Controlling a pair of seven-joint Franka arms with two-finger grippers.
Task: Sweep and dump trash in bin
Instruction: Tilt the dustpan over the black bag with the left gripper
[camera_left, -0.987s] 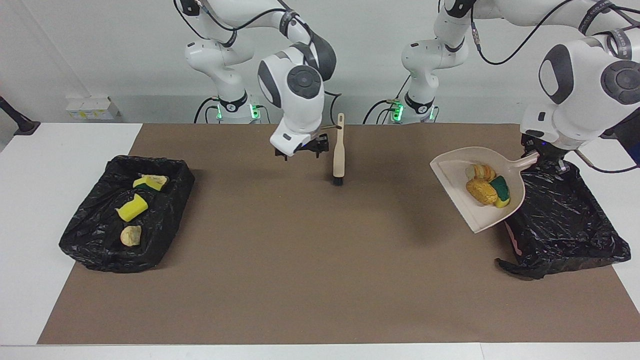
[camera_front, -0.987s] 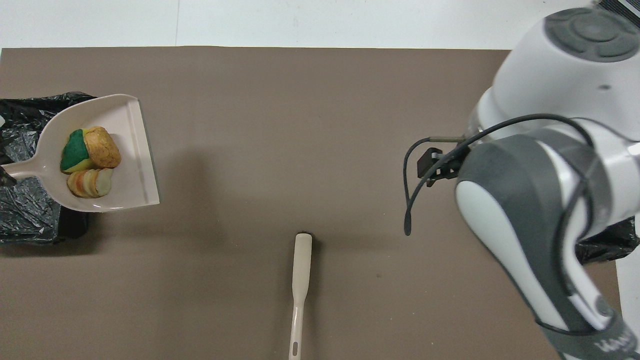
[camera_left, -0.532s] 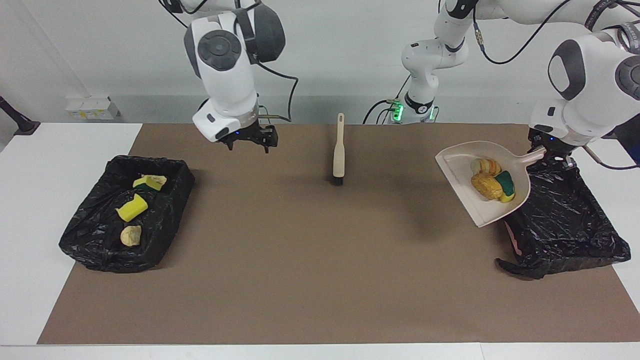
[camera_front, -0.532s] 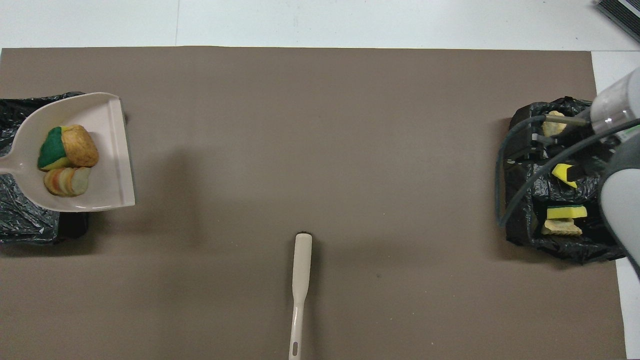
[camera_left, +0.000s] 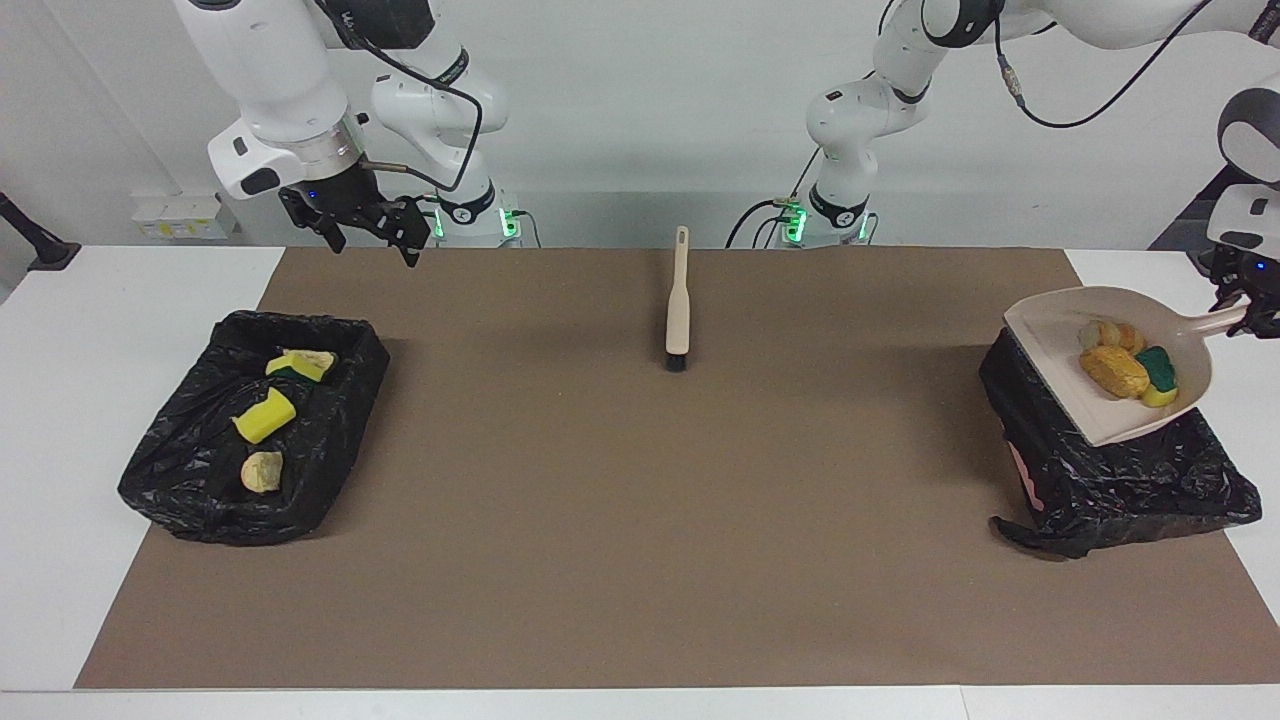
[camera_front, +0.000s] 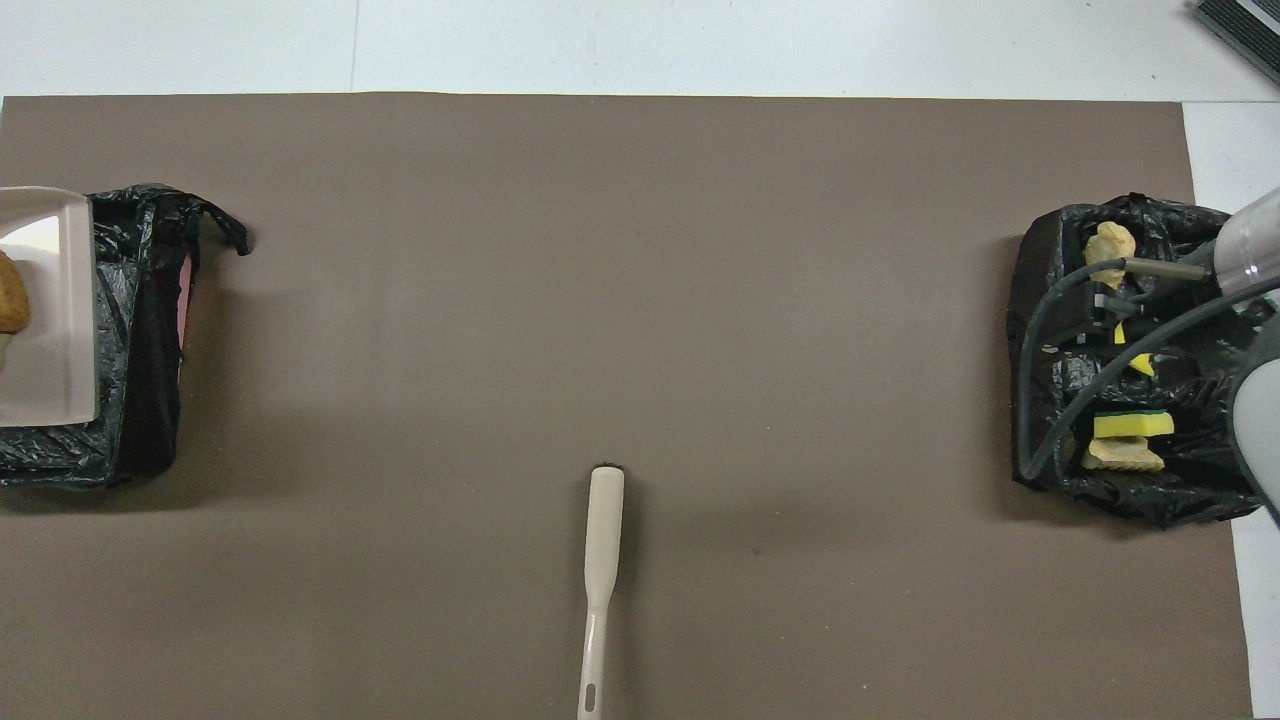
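Facing view, left claw gripping dustpan with three scraps, right claw open

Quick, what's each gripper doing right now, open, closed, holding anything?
Left gripper: shut on the dustpan handle, loaded pan over the black-lined bin.
Right gripper: open, empty, raised at its own end of the table.

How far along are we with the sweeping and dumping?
Done: the brown mat shows no loose scraps, and the beige brush lies put down. Four scraps already sit in the black-lined bin at the right arm's end. In hand: the left gripper holds the loaded beige dustpan over the other black-lined bin. Left: tipping it out. The open right gripper waits.
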